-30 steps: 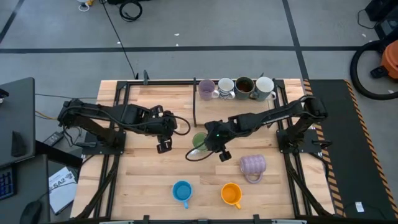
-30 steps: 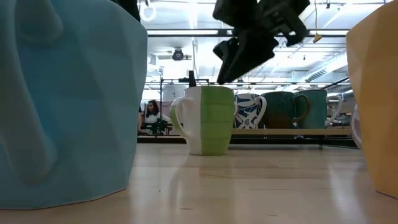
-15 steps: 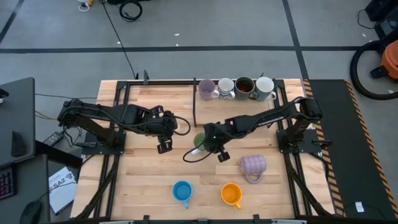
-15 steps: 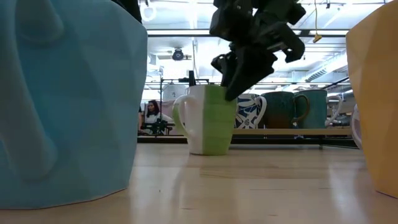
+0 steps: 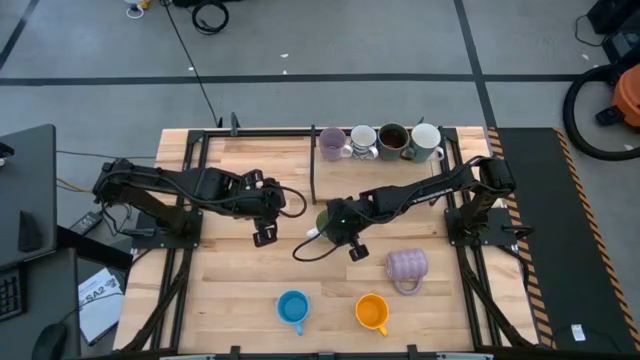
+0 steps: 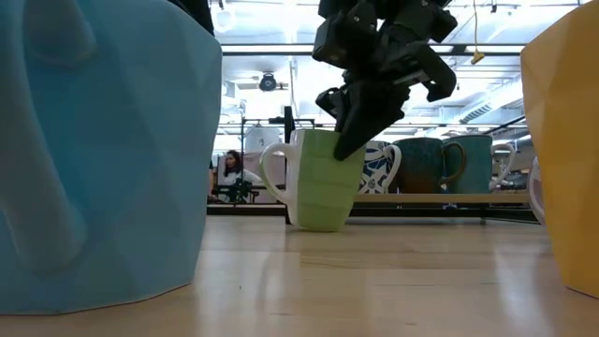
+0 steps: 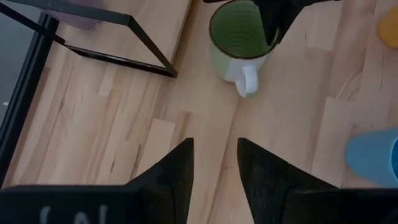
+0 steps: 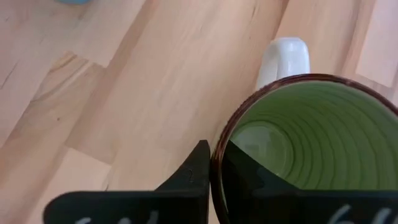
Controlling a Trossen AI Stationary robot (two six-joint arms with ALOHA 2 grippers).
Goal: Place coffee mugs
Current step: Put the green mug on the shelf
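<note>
The green mug (image 5: 322,222) with a white handle (image 7: 246,81) stands mid-table, tilted in the low view (image 6: 323,183). My right gripper (image 5: 336,226) is shut on its rim. My left gripper (image 5: 263,234) hovers open to the mug's left, touching nothing (image 7: 214,165). Near the far edge stand a lilac mug (image 5: 333,144), a white mug (image 5: 362,141), a dark grey-brown mug (image 5: 392,139) and a teal mug (image 5: 425,141). The ribbed lavender mug (image 5: 407,266), blue mug (image 5: 292,306) and orange mug (image 5: 371,311) sit toward the near edge. My right gripper grips the green mug's rim (image 8: 216,155) about a quarter turn round from the handle, one finger inside (image 8: 242,177) and one outside (image 8: 196,168). The fingers come from above, slanting in from the right. The mug leans in the hold; whether its base has left the table cannot be told.
A black metal frame (image 5: 313,165) stands on the table beside the far row of mugs. Bare wood lies between the green mug and the near mugs. The blue mug (image 6: 103,150) and orange mug (image 6: 566,150) fill the low view's sides.
My right gripper has come down onto the green mug, one finger going inside its rim. The mug, upright a second ago, now leans.
</note>
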